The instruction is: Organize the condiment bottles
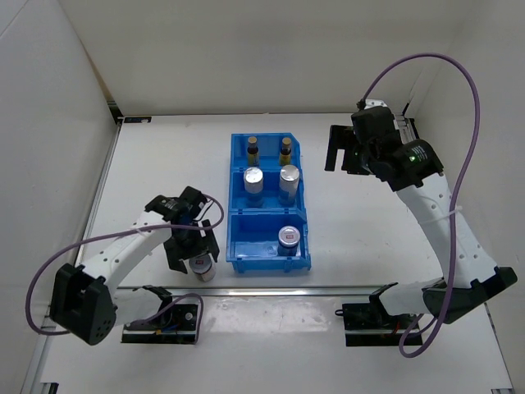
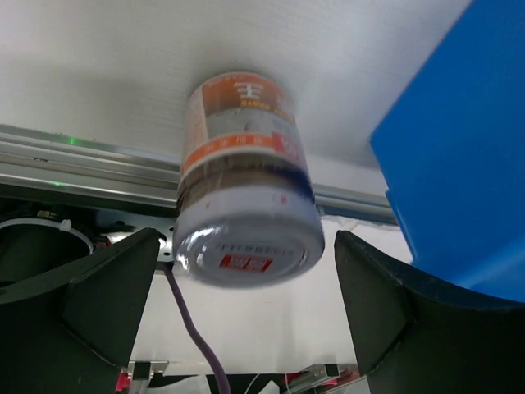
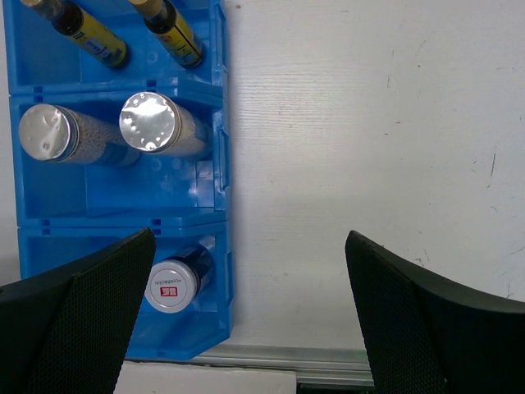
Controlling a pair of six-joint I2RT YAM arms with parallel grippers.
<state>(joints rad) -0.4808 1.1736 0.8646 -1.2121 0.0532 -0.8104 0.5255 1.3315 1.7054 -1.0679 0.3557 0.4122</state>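
okay, the red-marked jar (image 2: 246, 205) stands on the table (image 1: 164, 164), lower left of the blue bin (image 1: 231, 238). my left gripper (image 1: 195, 249) straddles it, jaws wide, not touching. it looks rigid, light and slick, so i'd clamp mid-body below the lid. right gripper (image 1: 338, 149) gapes empty.

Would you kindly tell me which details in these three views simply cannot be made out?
- Top view: loose jar partly hidden under left gripper.
- Left wrist: its label print is blurred.
- Right wrist: brown bottles have their tops cut off by the top edge.
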